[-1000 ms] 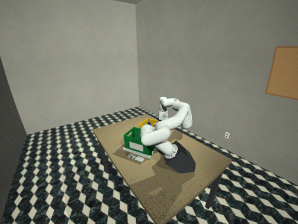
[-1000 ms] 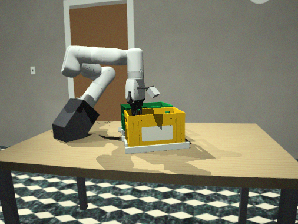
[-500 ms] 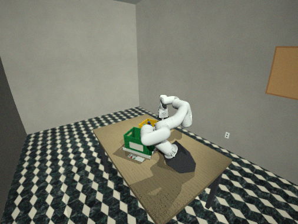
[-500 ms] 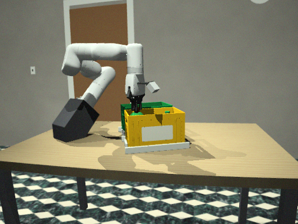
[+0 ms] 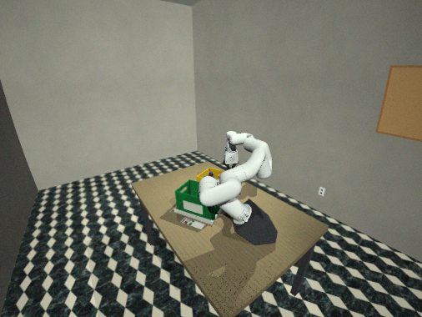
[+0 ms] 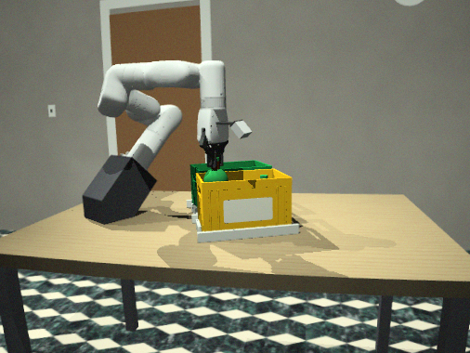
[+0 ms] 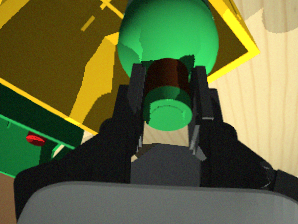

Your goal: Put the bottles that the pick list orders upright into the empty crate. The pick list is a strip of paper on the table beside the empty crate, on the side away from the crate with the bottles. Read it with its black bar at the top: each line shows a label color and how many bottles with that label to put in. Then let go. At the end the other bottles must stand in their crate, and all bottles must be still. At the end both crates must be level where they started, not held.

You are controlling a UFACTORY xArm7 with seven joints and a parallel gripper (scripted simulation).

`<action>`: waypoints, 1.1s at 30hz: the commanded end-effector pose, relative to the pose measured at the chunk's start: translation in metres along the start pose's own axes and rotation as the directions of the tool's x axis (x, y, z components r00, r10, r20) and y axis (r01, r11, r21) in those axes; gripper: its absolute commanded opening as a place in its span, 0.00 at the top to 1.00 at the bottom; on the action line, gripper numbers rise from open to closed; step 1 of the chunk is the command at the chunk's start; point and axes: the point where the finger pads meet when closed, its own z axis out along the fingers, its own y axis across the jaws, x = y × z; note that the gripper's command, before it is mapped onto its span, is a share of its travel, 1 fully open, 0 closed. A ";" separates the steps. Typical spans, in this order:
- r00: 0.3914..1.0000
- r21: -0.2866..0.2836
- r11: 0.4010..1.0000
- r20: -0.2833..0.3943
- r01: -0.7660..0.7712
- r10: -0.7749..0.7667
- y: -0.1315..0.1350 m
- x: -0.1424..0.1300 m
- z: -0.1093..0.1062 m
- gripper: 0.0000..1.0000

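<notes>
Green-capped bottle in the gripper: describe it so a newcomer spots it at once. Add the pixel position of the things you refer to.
On the wooden table [image 5: 292, 217] [image 6: 353, 218], find the yellow crate [image 6: 209, 204] [image 7: 235, 20], then the gripper [image 6: 215, 163] [image 7: 167, 82] over one corner. The bottle [image 6: 215, 176] [image 7: 168, 35] has a round green shoulder, dark brown neck and green cap. Unlike the others, its neck is between the fingers.

You have one arm [image 5: 250, 164] [image 6: 174, 74], one pincer [image 5: 230, 167] [image 6: 215, 163] [image 7: 167, 82] and one counter [image 5: 288, 213] [image 6: 348, 211] [image 7: 267, 105], with four legs visible in the exterior view. You can count two crates: one green crate [image 5: 183, 199] [image 6: 232, 165] [image 7: 15, 142] and one yellow crate [image 5: 202, 173] [image 6: 211, 209] [image 7: 241, 32]. The wrist view shows you one large green bottle [image 6: 215, 176] [image 7: 167, 30] and one red cap [image 7: 35, 139]. You also have one other green cap [image 6: 264, 176], at least one blue cap [image 5: 211, 173], and one pick list [image 5: 193, 223]; its line counts are too small to read. The total of bottles is hidden from you.
</notes>
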 end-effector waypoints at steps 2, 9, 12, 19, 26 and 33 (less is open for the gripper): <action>1.000 -0.002 1.000 -0.006 -0.001 0.001 0.001 0.001 -0.013 1.00; 1.000 -0.002 1.000 -0.006 -0.001 0.001 0.000 0.001 -0.025 1.00; 1.000 -0.002 1.000 -0.006 -0.001 0.001 0.000 0.001 -0.026 1.00; 1.000 -0.002 1.000 -0.006 -0.001 0.001 0.000 0.001 -0.038 1.00; 1.000 -0.002 1.000 -0.006 -0.001 0.001 0.000 0.001 -0.050 1.00; 1.000 -0.002 1.000 -0.006 -0.001 0.001 0.000 0.001 -0.058 1.00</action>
